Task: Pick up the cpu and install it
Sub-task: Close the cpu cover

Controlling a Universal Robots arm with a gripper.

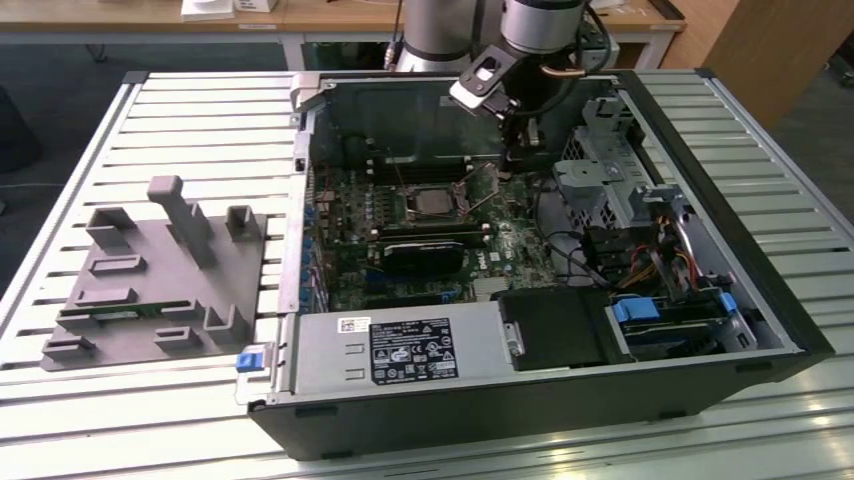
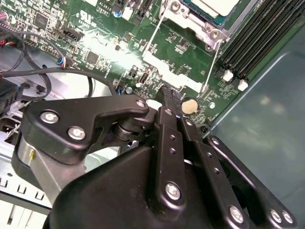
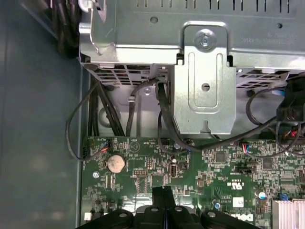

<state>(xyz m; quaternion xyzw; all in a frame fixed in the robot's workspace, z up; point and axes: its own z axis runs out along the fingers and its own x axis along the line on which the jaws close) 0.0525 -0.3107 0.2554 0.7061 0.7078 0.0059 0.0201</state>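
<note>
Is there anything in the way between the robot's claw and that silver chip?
Only the socket's hinged metal frame, which lies on the motherboard between the gripper and the cpu. The cpu sits in its socket, and in the exterior view its top looks uncovered.

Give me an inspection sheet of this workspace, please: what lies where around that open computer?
Surface: slatted metal table carrying an open computer case.
Job's things: cpu lies in its socket on the green motherboard, not in the gripper.
Clutter: grey fixture tray at the exterior view's left, with a green memory stick in it.
Grippers: gripper shut, holding nothing, low over the motherboard beside the socket.
Cables: black wires run from under a metal bracket to the board's edge.
Surroundings: wooden desk behind the table.
</note>
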